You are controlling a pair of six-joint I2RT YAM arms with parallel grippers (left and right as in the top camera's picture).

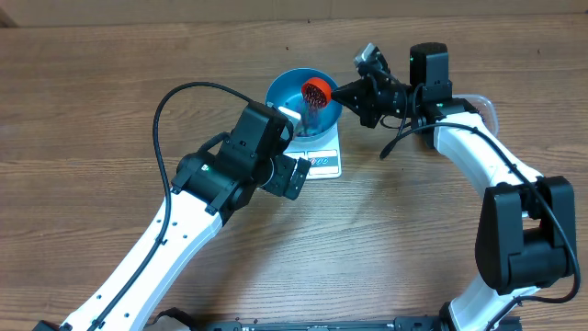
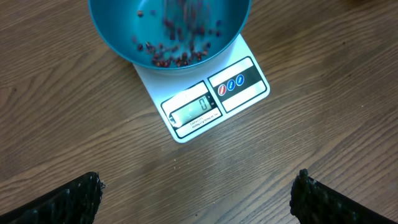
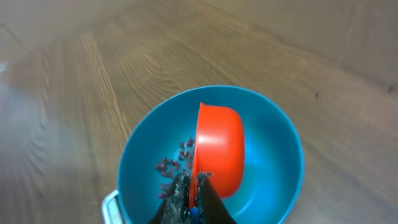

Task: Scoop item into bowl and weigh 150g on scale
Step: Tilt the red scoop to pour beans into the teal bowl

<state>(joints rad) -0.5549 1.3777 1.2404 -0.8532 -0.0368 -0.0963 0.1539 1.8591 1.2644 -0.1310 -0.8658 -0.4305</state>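
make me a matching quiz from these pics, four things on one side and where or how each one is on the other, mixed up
1 blue bowl
2 orange scoop
3 beans
4 left gripper

a open, holding nothing
b sitting on the scale
c tipped over, held by the right gripper
d lying in the bottom of the bowl

Pairs: 1-b, 2-c, 3-d, 4-a

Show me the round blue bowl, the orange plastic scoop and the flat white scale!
Round blue bowl (image 3: 273, 155): right wrist view, bare inner wall.
Orange plastic scoop (image 3: 221, 149): right wrist view, cup's rounded outside.
Flat white scale (image 2: 194, 111): left wrist view, grey display window.
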